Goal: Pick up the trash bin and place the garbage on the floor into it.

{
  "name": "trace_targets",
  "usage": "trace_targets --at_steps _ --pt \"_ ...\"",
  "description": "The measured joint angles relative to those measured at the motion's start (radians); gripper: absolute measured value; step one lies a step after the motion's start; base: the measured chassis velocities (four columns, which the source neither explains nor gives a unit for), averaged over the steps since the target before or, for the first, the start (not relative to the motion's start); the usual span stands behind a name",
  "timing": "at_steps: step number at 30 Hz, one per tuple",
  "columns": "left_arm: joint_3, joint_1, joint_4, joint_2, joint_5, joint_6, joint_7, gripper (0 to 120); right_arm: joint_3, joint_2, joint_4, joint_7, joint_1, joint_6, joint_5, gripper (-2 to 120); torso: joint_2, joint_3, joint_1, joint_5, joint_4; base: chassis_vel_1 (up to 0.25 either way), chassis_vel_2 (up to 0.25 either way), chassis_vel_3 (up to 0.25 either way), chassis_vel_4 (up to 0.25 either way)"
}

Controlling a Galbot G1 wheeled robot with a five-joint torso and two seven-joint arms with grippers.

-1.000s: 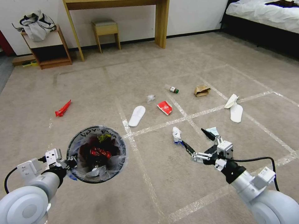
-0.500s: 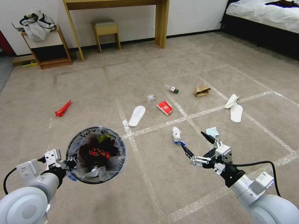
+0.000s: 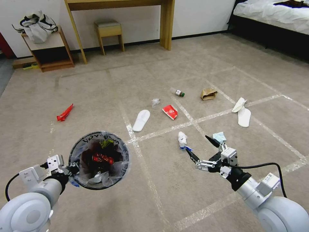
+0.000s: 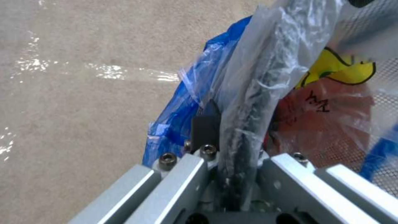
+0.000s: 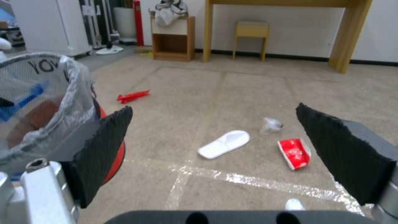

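near the crumpled tissue [image 3: 182,138] on the floor [image 3: 167,180], the right hand [image 3: 200,149] has eased closer over the last second, fingers spread wide and empty, likely lining up a pick. left hand [image 3: 71,169] stays clamped on the trash bin [image 3: 99,159] rim; liner lettering reads roughly "yoy".

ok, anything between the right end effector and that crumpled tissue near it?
No. In the head view the open right end effector hangs beside the crumpled tissue, and only bare floor shows between them.
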Motion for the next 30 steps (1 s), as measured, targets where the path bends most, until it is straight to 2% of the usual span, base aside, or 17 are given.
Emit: trace_targets --at_steps 17,24,28,30 --pt "-0.006 -0.001 0.005 0.002 0.009 -0.005 0.011 0 -0.005 0.001 -0.014 0.027 0.003 0.019 0.021 100 0.0 0.001 0.001 -0.0004 0.0 -0.212 0.201 0.215 -0.211" --pt "-0.006 -0.006 0.016 0.001 0.013 -0.006 0.014 0 -0.009 -0.027 -0.054 0.062 0.056 0.003 0.035 100 0.0 0.0 0.0 0.0 -0.0001 -0.001 0.004 -0.027 0.008" --pt "-0.005 -0.008 0.028 0.004 0.024 -0.008 0.023 0 -0.021 -0.07 -0.15 0.095 0.131 -0.014 0.058 100 0.0 0.0 0.0 0.0001 0.0002 0.01 -0.018 -0.017 0.012" --pt "0.004 -0.021 0.033 0.019 0.025 -0.008 0.025 0 -0.024 -0.115 -0.233 0.112 0.174 -0.023 0.082 100 0.0 0.0 0.0 0.0002 0.0004 0.0 0.0 0.0 0.0"
